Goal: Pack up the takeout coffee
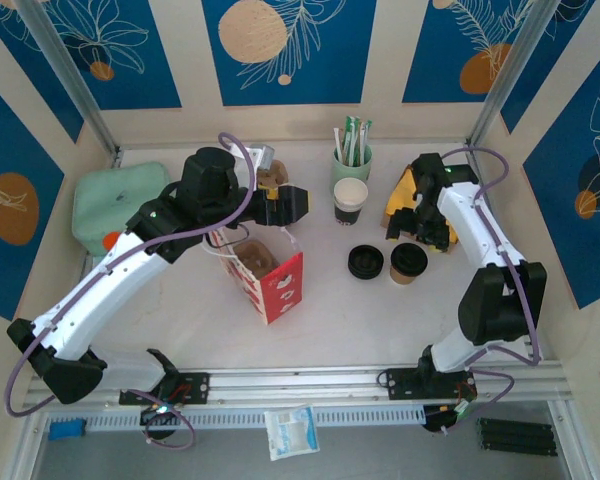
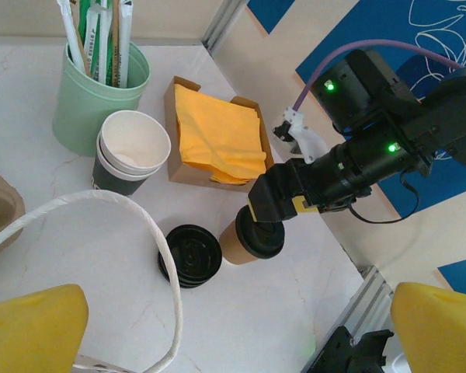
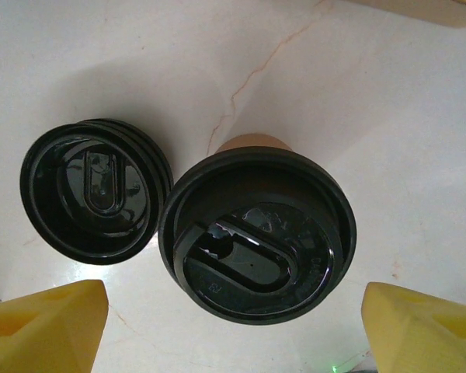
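Right wrist view: your right gripper (image 3: 234,330) spread above the black-lidded brown paper cup (image 3: 256,233), stacked black lids (image 3: 97,190) at nine o'clock; your left gripper (image 2: 237,330) spread too.

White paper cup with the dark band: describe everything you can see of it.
The white paper cup has a dark band round its lower half and a rolled rim. It has no lid. A second rim shows just below the first, so it looks like two nested cups, and the inside looks empty. It stands upright on the pale table, close in front of the green cup of sticks and beside the tray of yellow napkins. Nothing grips it.
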Robot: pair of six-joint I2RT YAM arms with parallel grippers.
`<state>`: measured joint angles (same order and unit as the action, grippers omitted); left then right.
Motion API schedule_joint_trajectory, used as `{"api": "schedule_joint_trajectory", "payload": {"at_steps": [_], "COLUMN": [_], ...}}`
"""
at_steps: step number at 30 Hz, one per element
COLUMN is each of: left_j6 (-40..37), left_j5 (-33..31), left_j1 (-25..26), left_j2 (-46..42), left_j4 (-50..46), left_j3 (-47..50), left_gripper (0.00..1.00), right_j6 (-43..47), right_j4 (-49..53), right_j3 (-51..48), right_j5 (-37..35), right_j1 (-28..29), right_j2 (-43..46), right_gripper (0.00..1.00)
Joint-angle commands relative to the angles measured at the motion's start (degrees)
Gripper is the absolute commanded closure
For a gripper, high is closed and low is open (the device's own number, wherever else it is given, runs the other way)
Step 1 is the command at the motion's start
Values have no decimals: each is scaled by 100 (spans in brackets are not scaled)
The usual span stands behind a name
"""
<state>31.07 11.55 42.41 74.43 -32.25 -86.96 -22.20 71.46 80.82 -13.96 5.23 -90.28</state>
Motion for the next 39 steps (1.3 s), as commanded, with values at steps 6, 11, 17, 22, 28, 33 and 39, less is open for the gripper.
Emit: {"api": "schedule_joint_trajectory", "payload": {"at_steps": [6, 11, 17, 22, 28, 33, 39], "left_j6": [-114, -105, -93, -86, -83, -75, -75], "left_j5": [110, 152, 172, 170, 172, 180, 189], "left_j1": [47, 46, 46, 43, 43, 48, 45], "left_j2": [-1, 31, 32, 25, 3, -6, -16], "left_j4": [122, 130, 124, 131, 126, 139, 156], "left_j3": [-63, -58, -58, -58, -40, -14, -5], "left_gripper": [1, 1, 1, 1, 0, 1, 1], "right_j6": [263, 277, 277, 267, 253, 254, 250], "right_j4": [-1, -43, -137, -202, -238, -238, -248], "right_j3": [-267, -416, -556, -634, -636, -639, -667], "right_j5": [180, 107, 149, 130, 106, 59, 16], "right_j1": [4, -5, -1, 4, 4, 4, 4], "right_j2": [-164, -201, -252, -322, -416, -441, -446], "right_gripper": [15, 16, 16, 16, 19, 21, 25]}}
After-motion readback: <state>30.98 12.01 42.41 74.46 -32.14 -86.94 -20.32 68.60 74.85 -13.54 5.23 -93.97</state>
